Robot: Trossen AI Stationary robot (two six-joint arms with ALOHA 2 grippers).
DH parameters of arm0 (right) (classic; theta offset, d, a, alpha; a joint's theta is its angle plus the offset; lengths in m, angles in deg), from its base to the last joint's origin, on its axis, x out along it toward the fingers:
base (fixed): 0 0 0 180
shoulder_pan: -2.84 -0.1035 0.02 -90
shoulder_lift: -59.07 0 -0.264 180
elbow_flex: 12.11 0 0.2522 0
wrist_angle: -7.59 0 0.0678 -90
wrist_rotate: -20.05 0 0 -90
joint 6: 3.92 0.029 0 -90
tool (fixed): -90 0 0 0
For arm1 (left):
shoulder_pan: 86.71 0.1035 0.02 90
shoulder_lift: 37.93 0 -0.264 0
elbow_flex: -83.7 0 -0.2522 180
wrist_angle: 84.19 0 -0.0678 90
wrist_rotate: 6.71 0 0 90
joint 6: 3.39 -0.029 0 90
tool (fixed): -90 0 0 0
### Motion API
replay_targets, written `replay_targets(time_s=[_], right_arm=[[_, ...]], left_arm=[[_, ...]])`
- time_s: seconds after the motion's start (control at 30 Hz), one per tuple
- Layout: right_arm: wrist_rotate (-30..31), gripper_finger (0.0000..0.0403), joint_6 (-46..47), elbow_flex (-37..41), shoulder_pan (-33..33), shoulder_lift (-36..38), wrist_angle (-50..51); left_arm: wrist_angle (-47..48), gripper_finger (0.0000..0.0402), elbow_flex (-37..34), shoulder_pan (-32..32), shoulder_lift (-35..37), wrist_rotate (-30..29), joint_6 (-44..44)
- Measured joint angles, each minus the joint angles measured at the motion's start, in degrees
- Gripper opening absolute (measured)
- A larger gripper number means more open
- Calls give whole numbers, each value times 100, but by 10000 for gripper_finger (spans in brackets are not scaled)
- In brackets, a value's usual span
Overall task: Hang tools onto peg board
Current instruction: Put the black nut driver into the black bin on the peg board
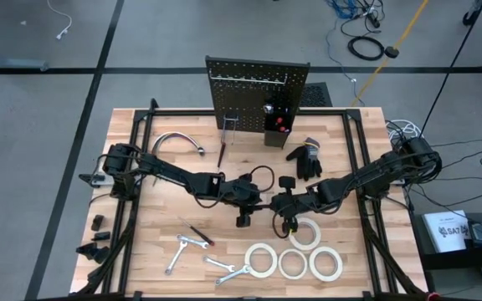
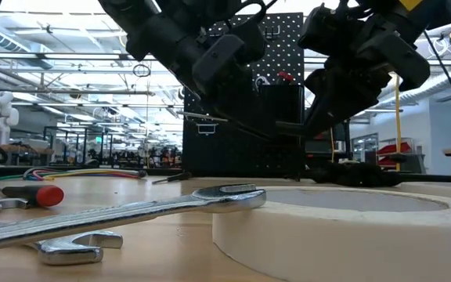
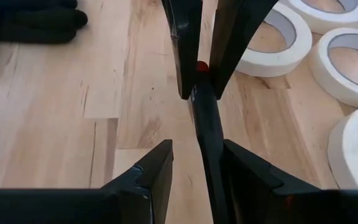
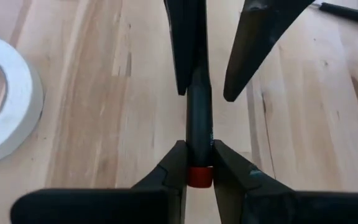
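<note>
While a pale wooden bench (image 1: 141, 251) fills the grey-floored room, we see our right tool (image 4: 197, 163) pinching a black screwdriver (image 4: 199, 118) at centre; left tool (image 3: 196, 163) spread around it. Peg board (image 1: 253, 96) stands at twelve o'clock; its hooks are hard to make out.

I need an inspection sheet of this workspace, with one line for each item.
Surface: wooden table.
Job's things: peg board upright at the far edge; four tape rolls and wrenches lying near the front; one screwdriver held mid-table.
Clutter: glove and coloured wires near the board.
Tools: right tool shut on the screwdriver; left tool open around its handle.
Cables: cable coils on the floor beyond the table.
Surroundings: large hall; no person seen.
</note>
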Motion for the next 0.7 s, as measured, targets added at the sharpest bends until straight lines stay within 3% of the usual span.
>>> replay_targets(time_s=[0.7], right_arm=[[-26, 42, -25, -2, 96, 2, -44]], left_arm=[[290, 133, 0, 38, 0, 52, 107]])
